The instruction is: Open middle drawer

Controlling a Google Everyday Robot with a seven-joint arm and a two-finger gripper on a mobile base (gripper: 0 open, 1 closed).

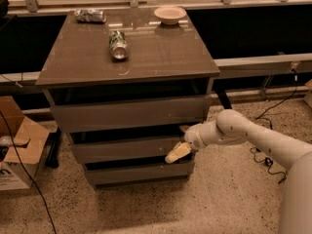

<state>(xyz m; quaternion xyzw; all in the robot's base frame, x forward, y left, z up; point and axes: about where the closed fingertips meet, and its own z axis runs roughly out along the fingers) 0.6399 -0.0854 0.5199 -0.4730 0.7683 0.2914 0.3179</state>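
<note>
Cream two-finger gripper (181, 141) is sitting spread wide, gripping nothing, at the right end of the grey-brown handleless middle drawer (124, 149). Panel is probably rigid and slick; hooking its top edge looks best.

The cabinet top (161, 57) carries a can (118, 45) on its side, a crumpled packet (90, 16) far left and a bowl (170, 14) far right. The gripper (180, 143) sits at the right end of the middle drawer (122, 150).

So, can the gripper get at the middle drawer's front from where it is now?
Probably yes: the gripper sits at the right end of the middle drawer, against its front panel, with its jaws open, and nothing stands between them.
</note>
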